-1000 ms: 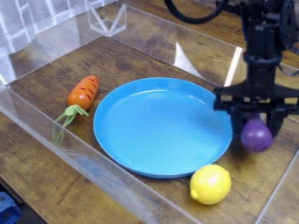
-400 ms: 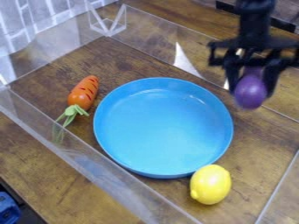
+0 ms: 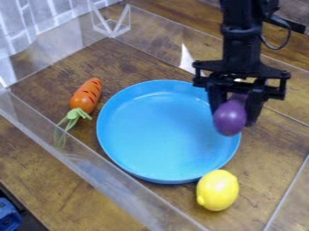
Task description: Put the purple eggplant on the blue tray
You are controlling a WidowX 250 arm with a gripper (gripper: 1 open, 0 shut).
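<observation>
The purple eggplant (image 3: 229, 117) hangs in the air between the black fingers of my gripper (image 3: 237, 115), which is shut on it. It hovers over the right rim of the blue tray (image 3: 151, 135), a large round bright-blue plate in the middle of the wooden table. The arm reaches down from the top right. The tray holds nothing.
A yellow lemon (image 3: 218, 189) lies just off the tray's front right rim. An orange carrot (image 3: 83, 97) with a green top lies to the tray's left. Clear plastic walls (image 3: 49, 68) fence the work area on the left and back.
The gripper lifted the eggplant off the table at the tray's right, then carried it leftward until it hangs over the tray's right rim.
</observation>
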